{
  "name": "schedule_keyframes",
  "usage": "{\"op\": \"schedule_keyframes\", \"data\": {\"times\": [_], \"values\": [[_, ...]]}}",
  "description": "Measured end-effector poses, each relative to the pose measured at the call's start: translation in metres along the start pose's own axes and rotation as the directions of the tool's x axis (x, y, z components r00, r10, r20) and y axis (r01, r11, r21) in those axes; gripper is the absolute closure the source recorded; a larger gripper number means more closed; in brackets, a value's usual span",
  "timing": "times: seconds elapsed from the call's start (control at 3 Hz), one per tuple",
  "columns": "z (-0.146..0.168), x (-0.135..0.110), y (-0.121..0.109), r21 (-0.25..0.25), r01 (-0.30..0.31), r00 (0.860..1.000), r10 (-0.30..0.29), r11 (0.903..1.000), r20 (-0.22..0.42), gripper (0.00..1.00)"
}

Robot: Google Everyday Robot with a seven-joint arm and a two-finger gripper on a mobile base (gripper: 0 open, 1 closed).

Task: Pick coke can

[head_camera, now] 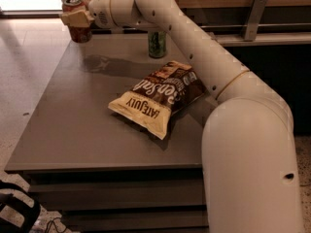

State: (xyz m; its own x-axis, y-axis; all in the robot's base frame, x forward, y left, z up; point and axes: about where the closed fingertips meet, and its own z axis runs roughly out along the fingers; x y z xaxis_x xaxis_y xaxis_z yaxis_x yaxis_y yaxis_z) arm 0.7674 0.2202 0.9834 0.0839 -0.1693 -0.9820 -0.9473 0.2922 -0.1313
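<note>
Gripping the coke can [81, 33] around its middle, the gripper [73, 19] is sitting at about ten o'clock in the camera view, by the far left corner of the table [73, 130]. Its beige fingers [77, 17] are clamping across the red side of the can. The can is standing upright in that grasp with its silver top showing above the fingers. Its base is in the air over the table's corner rather than resting on the grey top, and a soft shadow is lying on the table at about five o'clock from it.

The white arm [194, 47] is reaching in from a bulky segment at four o'clock, crossing the table diagonally toward the gripper.

A green can [157, 43] is standing upright near the far edge of the table, at about three o'clock from the coke can and well apart from it, partly behind the arm. A brown and cream chip bag [158, 98] is lying flat near the middle of the table, at six o'clock from the green can, its right end tucking under the arm.
</note>
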Motion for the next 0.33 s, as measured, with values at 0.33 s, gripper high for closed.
{"op": "schedule_keyframes", "data": {"times": [0.33], "values": [[-0.0141,-0.0174,0.0012,0.003,0.030,0.999,-0.030,0.9995,0.023,1.00]]}}
